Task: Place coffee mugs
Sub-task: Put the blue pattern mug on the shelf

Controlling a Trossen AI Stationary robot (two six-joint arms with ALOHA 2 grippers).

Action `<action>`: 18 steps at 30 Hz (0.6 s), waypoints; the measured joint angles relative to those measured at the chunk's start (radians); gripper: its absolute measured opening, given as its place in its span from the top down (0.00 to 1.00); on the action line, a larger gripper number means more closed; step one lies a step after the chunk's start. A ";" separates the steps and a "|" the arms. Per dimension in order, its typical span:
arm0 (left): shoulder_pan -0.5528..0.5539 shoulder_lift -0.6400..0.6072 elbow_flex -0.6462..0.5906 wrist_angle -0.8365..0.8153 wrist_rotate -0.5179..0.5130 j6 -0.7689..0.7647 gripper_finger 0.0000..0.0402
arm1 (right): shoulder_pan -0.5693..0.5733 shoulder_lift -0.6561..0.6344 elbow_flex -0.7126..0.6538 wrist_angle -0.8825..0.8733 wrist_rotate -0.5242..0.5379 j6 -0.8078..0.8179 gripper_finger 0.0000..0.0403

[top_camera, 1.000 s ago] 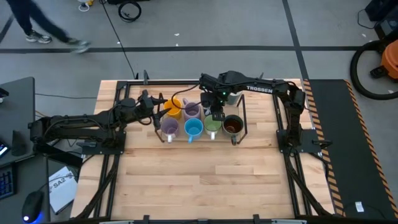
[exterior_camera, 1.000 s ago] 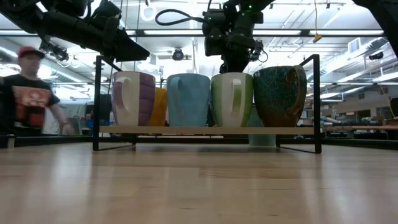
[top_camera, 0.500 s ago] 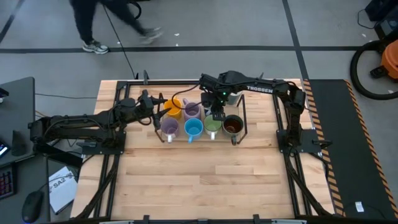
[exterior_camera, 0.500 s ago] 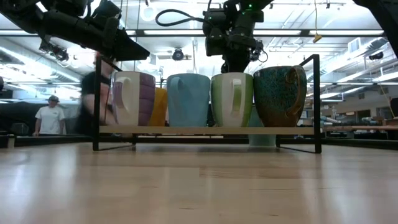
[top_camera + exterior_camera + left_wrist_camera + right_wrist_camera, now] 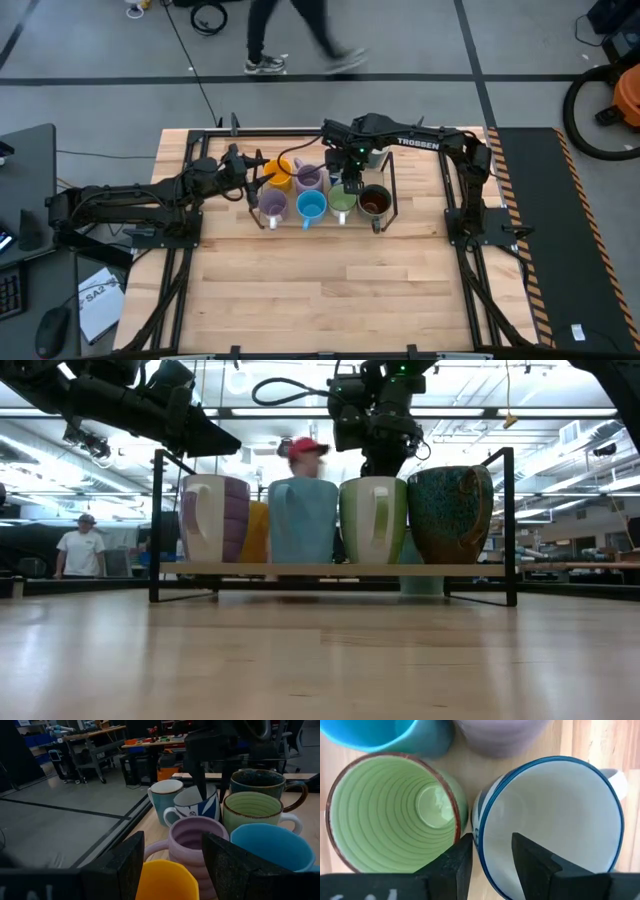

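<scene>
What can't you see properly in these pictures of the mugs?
- Back-row mugs: in the low view the front mugs hide them; only slices of the orange mug and the pale teal mug show.
- White patterned mug: its outside pattern is hidden in the right wrist view, which looks down into it past the right gripper.
- Person in the low view: blurred, mostly behind the blue mug.
- Orange mug in the left wrist view: cut off by the edge, between the left gripper fingers.

Orange mug (image 5: 167, 881); lavender mug (image 5: 192, 840), ribbed; blue mug (image 5: 272, 847); light green mug (image 5: 392, 812), ridged inside, brown rim; dark teal-brown speckled mug (image 5: 450, 513); white mug (image 5: 550, 825), blue rim, blue pattern; pale teal mug (image 5: 164, 800). Black wire rack (image 5: 510, 525). Light wood counter (image 5: 330, 290). Person's red cap (image 5: 305, 448).
</scene>
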 joint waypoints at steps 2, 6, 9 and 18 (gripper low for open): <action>0.000 0.000 0.000 0.000 0.000 0.000 0.49 | 0.000 0.000 0.000 -0.012 0.000 0.000 0.65; 0.000 0.000 0.000 0.005 0.000 0.001 0.49 | 0.000 0.000 0.000 -0.014 -0.001 0.000 0.65; 0.000 0.000 0.000 0.006 0.000 0.001 0.49 | 0.001 0.000 0.000 -0.015 -0.002 0.000 0.64; 0.000 0.000 0.000 0.007 0.000 0.001 0.49 | 0.001 -0.045 0.000 -0.015 0.005 0.017 0.58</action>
